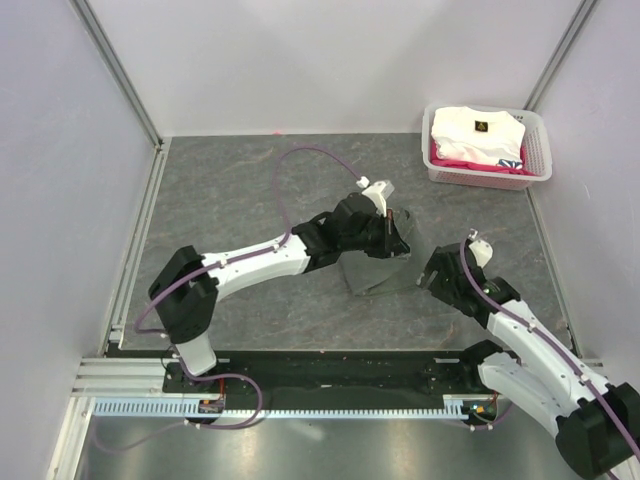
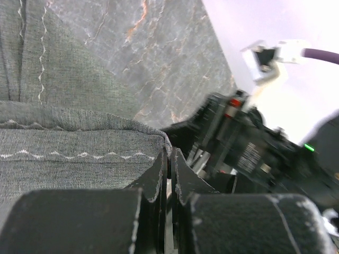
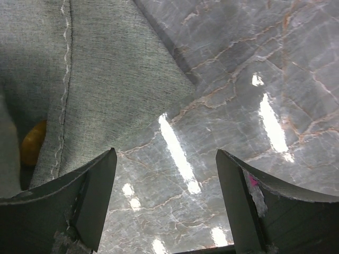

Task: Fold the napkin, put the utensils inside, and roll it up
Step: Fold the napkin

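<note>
Near the middle of the top view, the grey-green napkin (image 1: 372, 268) lies in a bunched, partly folded heap on the grey tabletop (image 1: 240, 190). The left pincer (image 1: 398, 236) sits at the top edge of the heap, where a dark flap of cloth stands up a little.

Up close in the left wrist view, its 2 fingers (image 2: 153, 180) are pressed almost together, with only a thin slit between them. A folded edge of the napkin, with a pale wavy stitch line, runs from the left side of the frame right up to the tips. The pincer looks pinched on that edge, though the cloth inside the slit cannot be seen.

To the lower right of the napkin in the top view, the right pincer (image 1: 428, 272) is close beside the cloth. In the right wrist view its 2 fingers (image 3: 90, 201) stand far apart and hold nothing. Bare shiny tabletop shows between them, and a corner of the napkin fills the upper left of the frame. At the left edge of that frame, a small bit of the gold spoon (image 3: 32, 144) peeks out from under a fold of cloth.

At the upper right of the top view, a pale basket (image 1: 540, 160) holds a white garment (image 1: 475, 135), well apart from the napkin.
</note>
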Controlling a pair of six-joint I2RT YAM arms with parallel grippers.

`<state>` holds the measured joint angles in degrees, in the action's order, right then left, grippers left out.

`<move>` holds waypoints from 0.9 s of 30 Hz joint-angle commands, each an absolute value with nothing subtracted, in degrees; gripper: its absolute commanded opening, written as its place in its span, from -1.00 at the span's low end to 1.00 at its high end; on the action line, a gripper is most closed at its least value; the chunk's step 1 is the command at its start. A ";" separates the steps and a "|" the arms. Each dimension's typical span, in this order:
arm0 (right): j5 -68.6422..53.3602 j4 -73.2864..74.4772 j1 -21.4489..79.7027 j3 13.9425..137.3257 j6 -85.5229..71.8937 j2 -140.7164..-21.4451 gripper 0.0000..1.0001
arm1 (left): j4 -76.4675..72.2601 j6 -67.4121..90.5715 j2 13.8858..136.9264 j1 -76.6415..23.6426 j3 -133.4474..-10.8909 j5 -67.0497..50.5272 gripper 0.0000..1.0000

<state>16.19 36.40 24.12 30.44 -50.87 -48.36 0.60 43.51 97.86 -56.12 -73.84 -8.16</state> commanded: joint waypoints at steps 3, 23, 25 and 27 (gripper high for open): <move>18.63 39.37 23.91 29.88 -52.21 -45.36 0.70 | -2.20 42.19 104.40 -56.86 -79.71 -10.28 -0.96; 14.94 42.18 23.82 30.58 -52.73 -42.28 0.74 | -0.97 43.06 117.33 -58.01 -87.09 -9.57 -0.91; 15.38 42.89 23.82 32.16 -52.91 -41.49 0.77 | -0.88 43.68 118.30 -58.01 -88.32 -10.80 -0.49; 15.82 43.42 23.73 33.30 -52.82 -41.66 0.81 | -0.35 43.68 118.39 -57.92 -90.96 -10.81 -0.09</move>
